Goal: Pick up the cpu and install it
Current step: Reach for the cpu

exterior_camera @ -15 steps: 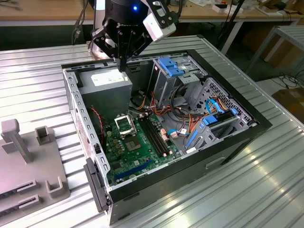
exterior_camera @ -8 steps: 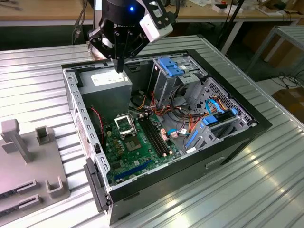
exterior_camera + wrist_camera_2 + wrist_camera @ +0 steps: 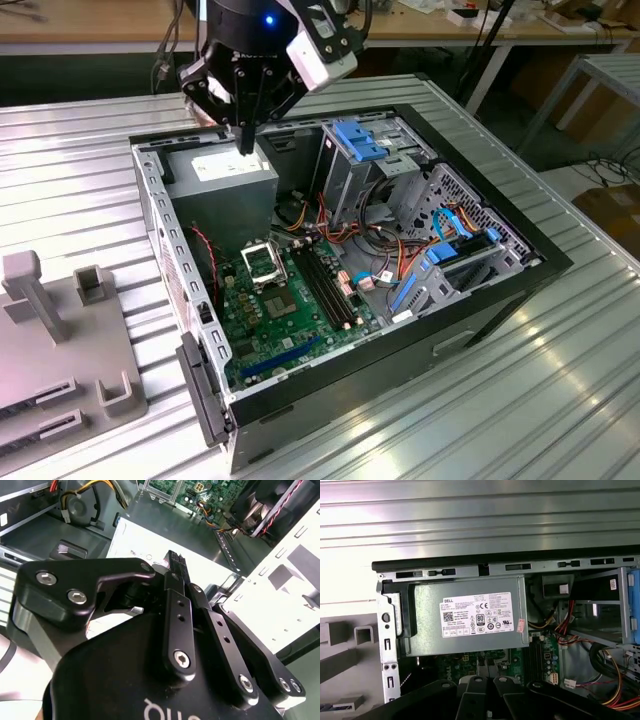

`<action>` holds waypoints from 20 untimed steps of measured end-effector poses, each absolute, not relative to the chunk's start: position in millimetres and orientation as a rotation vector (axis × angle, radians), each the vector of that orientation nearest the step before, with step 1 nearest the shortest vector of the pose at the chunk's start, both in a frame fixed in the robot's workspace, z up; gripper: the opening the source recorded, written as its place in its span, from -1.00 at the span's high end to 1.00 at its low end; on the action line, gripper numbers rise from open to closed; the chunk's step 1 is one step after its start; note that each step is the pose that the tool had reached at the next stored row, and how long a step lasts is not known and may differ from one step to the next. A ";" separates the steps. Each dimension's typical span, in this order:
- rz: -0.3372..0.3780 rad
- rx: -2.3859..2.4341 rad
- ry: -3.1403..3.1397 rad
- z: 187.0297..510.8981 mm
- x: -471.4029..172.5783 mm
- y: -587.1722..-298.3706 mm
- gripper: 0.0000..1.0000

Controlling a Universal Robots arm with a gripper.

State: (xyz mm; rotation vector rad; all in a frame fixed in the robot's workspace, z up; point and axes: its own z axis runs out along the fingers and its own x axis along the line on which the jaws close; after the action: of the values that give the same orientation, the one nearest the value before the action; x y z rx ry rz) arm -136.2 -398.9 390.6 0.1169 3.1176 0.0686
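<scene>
Black gripper (image 3: 247, 140) fingers are drawn together, tips meeting, in the exterior view and the second wrist view (image 3: 175, 562). Nothing is pinched between them, so the cpu is not in hand.

Position: the tool hangs tips-down directly above the grey power supply (image 3: 222, 190), close over its white label and inside the open computer case (image 3: 540, 262). The socket (image 3: 262, 262), a dark square beside the open silver frame, lies on the green motherboard (image 3: 290, 320), below the tips and well to one side of them. It appears unfilled.

Judgement: installation is not done. The work stands before seating, with the tool short of the socket. Seating would call for the tool square over the socket, a level chip and a gentle, straight descent.

Surroundings: the dark square fixed to the board just past the silver frame from the tool is the target. Memory slots (image 3: 325, 285) run beside the socket. A bundle of red, yellow and orange cables (image 3: 330, 225) hangs near the socket's far side and is the likeliest snag. The power supply's edge crowds the approach. A blue-tabbed drive cage (image 3: 362, 140) stands beside the tool. A grey fixture (image 3: 40, 340) rests outside the case on the ribbed metal table (image 3: 90, 140).
</scene>
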 end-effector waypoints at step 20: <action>0.069 0.117 3.119 389.6 -145.3 -398.8 0.79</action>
State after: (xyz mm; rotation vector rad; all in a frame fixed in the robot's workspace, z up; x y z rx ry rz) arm -145.3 -398.8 389.6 0.1170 3.1186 0.0686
